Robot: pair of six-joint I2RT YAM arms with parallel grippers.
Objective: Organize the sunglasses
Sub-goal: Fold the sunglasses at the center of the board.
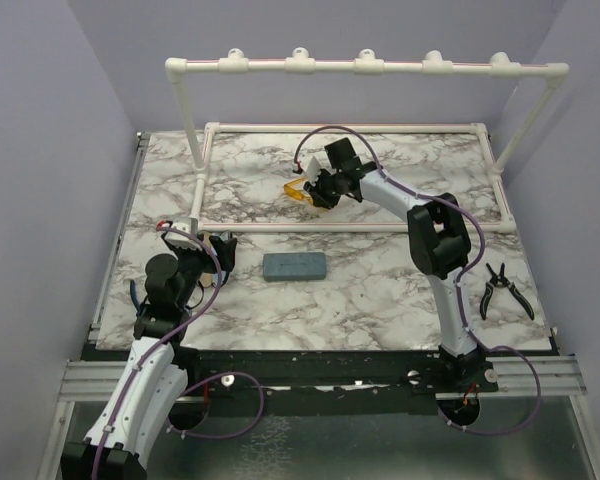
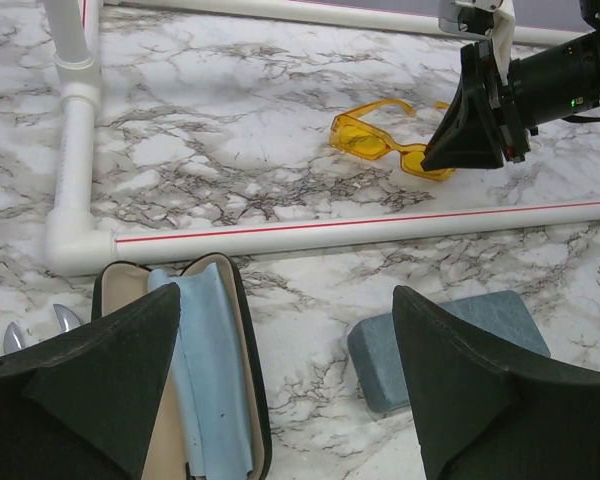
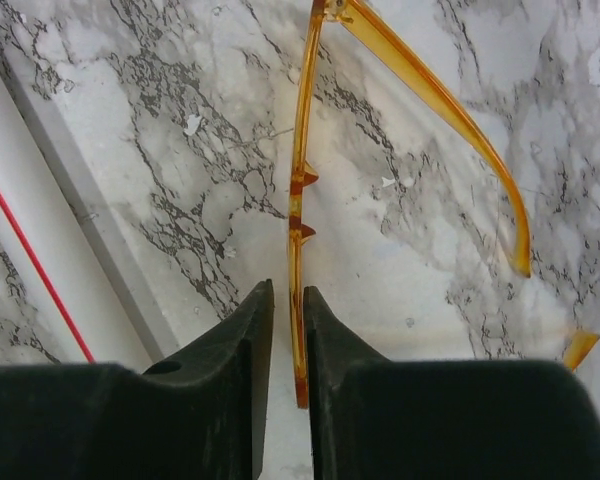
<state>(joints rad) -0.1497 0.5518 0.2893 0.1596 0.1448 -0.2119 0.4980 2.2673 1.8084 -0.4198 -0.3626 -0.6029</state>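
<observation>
Right tool (image 3: 287, 292), jaws drawn almost together about the front rim of the yellow sunglasses (image 2: 370, 140), which lie on the counter (image 2: 230, 150) inside the white pipe frame (image 2: 360, 232), arms unfolded. A sliver of counter shows between the rim and one finger, so whether the pinch is firm cannot be told. Left tool (image 2: 285, 300), spread wide and empty, hovers over the open black case (image 2: 248, 340). The dark pair (image 1: 505, 290) of pliers lies well apart, near the right arm's base, too small to describe further.

Hazards, as judged. The hold falls on a thin, glossy edge near one end of the front. With so little contact the sunglasses may pivot or slide out on lifting. The spread arms could snag the pipe if carried low across it. Hard finger edges pressed on a lens may scratch it.

Materials. Sunglasses: translucent yellow-orange plastic, smooth, with angular lenses and slender arms tapering to curved tips. Tool fingers: matte black wedges. Counter: smooth marble-patterned sheet, grey veins on white. Pipe: round white plastic with a red line. Grey-blue case (image 2: 450, 345): closed, rectangular with rounded corners, finely textured. Black case: oval shell, tan lining, a soft pale-blue cloth (image 2: 210, 380) folded within.
</observation>
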